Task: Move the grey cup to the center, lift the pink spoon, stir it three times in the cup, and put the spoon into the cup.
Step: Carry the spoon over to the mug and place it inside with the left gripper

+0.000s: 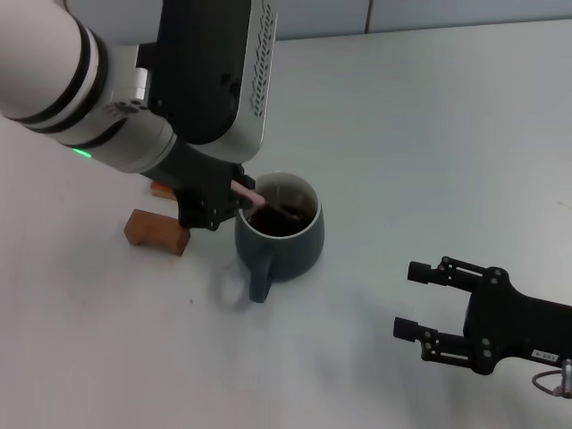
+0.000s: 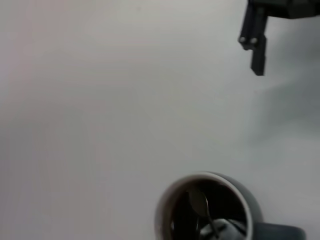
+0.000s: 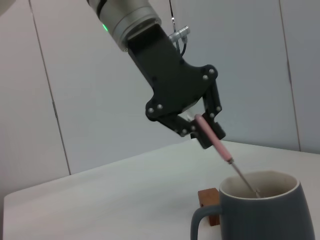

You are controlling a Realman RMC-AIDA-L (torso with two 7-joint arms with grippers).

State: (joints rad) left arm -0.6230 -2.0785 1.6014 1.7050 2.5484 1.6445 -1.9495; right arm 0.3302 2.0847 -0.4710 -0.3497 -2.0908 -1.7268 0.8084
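Across the wide, pale grey-white tabletop (image 1: 429,134) that fills the head view, a seam of pale wall panels (image 1: 411,13) runs along the far edge, and the right wrist view shows the same plain panelled wall (image 3: 75,100) rising behind the table. Near the middle of the surface stands the grey cup (image 1: 280,234), a rounded dark grey-green ceramic mug with a pale rim and a dark brown inside, its thick handle turned toward the robot. Just to the cup's left lie two brown rectangular blocks (image 1: 157,231), the nearer one in plain sight, the farther one mostly hidden behind the arm. The left gripper (image 1: 234,198) hangs just beside the cup's left rim, its black fingers (image 3: 214,120) closed narrowly on the pale pink handle of the pink spoon (image 3: 215,140), a slim teaspoon with a silver metal neck and bowl. The spoon tilts down from the grip into the cup; in the left wrist view its silver bowl (image 2: 198,201) sits low inside the dark interior of the mug (image 2: 207,210). Whether the spoon's tip touches the bottom cannot be told. The right gripper (image 1: 427,304) rests low over the table at the near right, well apart from the cup, its two black fingers spread wide and holding nothing; one of these fingers (image 2: 255,42) also shows far off in the left wrist view.
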